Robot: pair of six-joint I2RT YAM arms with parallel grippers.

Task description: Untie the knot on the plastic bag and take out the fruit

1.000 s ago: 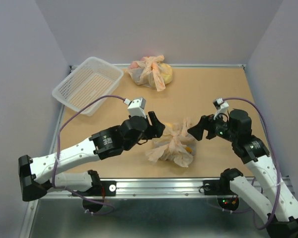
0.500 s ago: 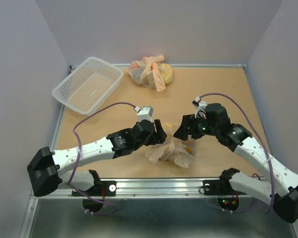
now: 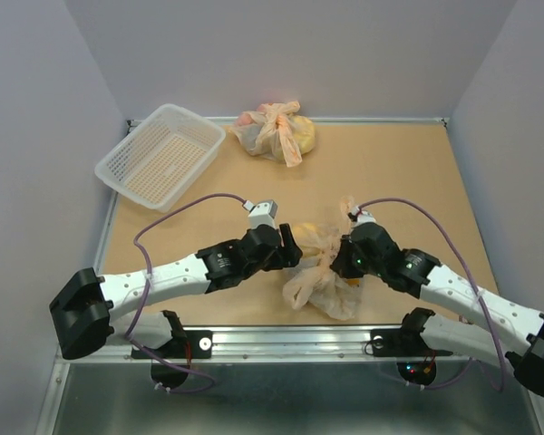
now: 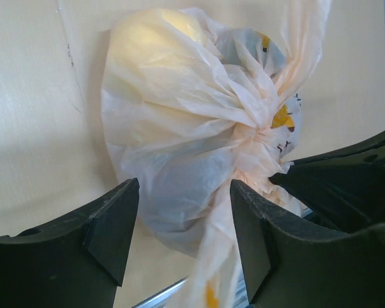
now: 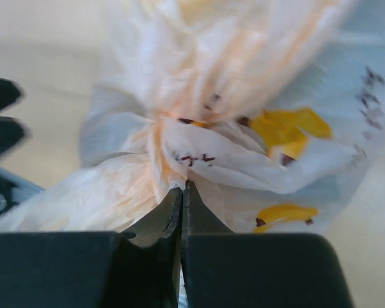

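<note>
Your right gripper [image 5: 181, 187] is closed, its two black fingers pressed flat together with a thin fold of the plastic bag [image 4: 173, 109] nipped at their tips. Just ahead of those tips sits the knot [image 5: 159, 125], a tight twisted pucker of peach-pink film. Crinkled pleats fan out from it, and there is yellow and dark printing to its right. Your left gripper [image 4: 183, 212] stands wide open, its blunt wedge-shaped fingers apart. The bag's bulging, translucent body is directly ahead of the gap, and a loose handle strip trails down between the fingers. One pale yellow rounded fruit [image 4: 160, 35] shows dimly through the film on the far side. The bag rests on the matte tan tabletop [image 3: 390, 163]. Well beyond both grippers lie a white mesh basket [image 3: 118, 181] and a second bag [image 3: 276, 131], also knotted.
</note>
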